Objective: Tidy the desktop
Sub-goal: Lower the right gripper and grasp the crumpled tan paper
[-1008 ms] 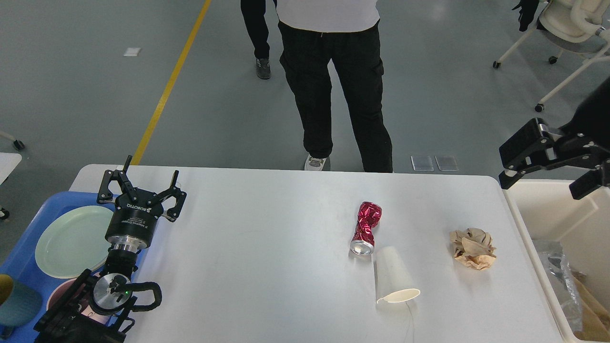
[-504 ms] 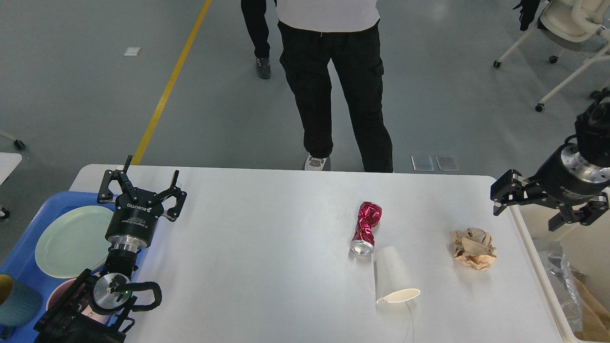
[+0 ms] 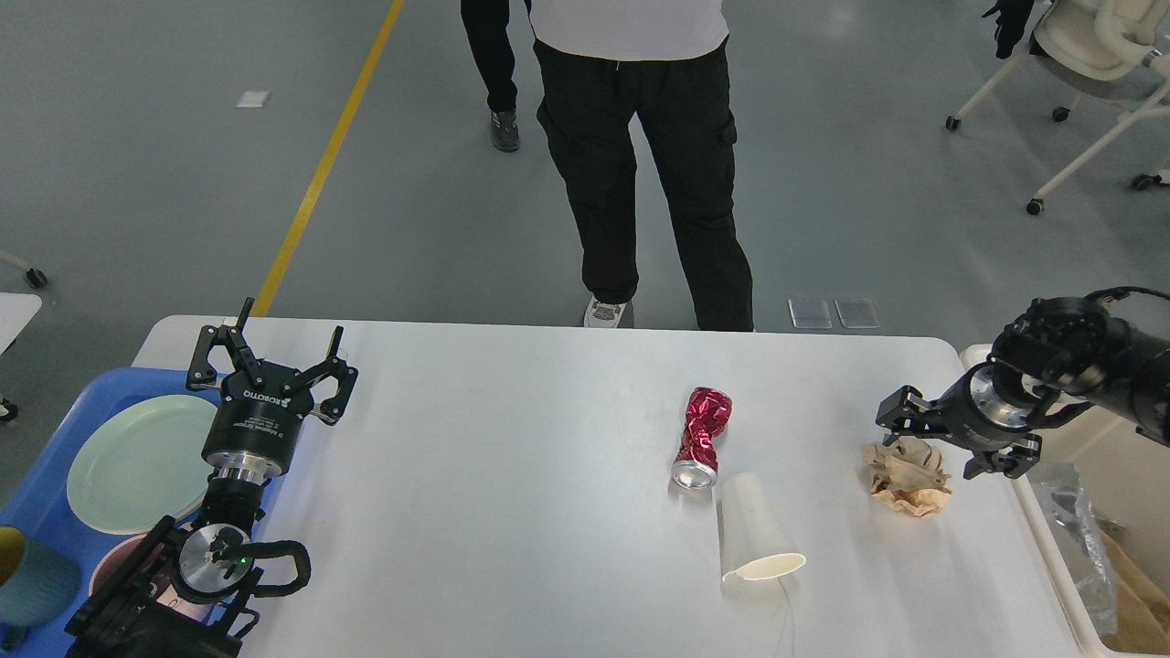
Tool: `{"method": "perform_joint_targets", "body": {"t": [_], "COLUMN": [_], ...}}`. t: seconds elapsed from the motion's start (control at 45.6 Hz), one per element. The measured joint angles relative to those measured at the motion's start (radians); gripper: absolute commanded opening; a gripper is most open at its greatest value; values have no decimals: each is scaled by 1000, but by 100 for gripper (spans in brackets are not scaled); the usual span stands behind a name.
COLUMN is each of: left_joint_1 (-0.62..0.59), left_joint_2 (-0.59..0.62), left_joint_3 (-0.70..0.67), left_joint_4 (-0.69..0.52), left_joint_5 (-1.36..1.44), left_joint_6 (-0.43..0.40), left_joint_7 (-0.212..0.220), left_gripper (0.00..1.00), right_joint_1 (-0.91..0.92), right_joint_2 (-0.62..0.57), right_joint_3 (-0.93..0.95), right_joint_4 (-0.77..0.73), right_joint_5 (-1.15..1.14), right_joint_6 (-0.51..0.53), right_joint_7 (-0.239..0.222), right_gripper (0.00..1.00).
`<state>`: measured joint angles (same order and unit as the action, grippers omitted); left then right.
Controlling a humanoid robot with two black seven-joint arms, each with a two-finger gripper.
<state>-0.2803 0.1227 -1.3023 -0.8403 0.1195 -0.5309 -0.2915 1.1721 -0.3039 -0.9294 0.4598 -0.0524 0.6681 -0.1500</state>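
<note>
Robotics lab or industrial test hall, smooth grey painted concrete floor (image 3: 183, 164), yellow floor-marking line (image 3: 322, 164), white wheeled office chair (image 3: 1088, 55), standing person in black trousers (image 3: 649, 155)

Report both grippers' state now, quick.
Left gripper: open, holding nothing.
Right gripper: open, fingers spread over the crumpled brown paper, not holding it.

The left gripper (image 3: 272, 361), at the lower left of the frame, is matte black with linked fingers (image 3: 212, 352) and white "ROBOTIQ" lettering on its cylindrical body. Below it sit a polished silver collar, a round grey joint cap with a small green light, and a looped black cable. The right gripper (image 3: 941, 437), at the right edge, is black too, with a silver ring behind it.
</note>
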Motion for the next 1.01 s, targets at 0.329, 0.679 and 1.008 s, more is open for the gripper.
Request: {"method": "perform_joint_targets", "body": {"t": [0.329,0.679,1.008], "left_joint_1": [0,0,0], "left_joint_2": [0,0,0], "left_joint_3": [0,0,0], "left_joint_4": [0,0,1], "left_joint_5": [0,0,0], "left_joint_6": [0,0,0], "left_joint_7": [0,0,0], "left_gripper": [96,96,96], "right_joint_1": [-128,-196,-195], "right_joint_2": [50,55,43], "right_joint_3": [7,61,132], "right_joint_4": [-85,-68,-6], "right_joint_5": [1,2,9], "right_joint_6": [-154,-327,-336], "right_joint_7": [-2,0,2], "right_gripper": [100,68,0]}}
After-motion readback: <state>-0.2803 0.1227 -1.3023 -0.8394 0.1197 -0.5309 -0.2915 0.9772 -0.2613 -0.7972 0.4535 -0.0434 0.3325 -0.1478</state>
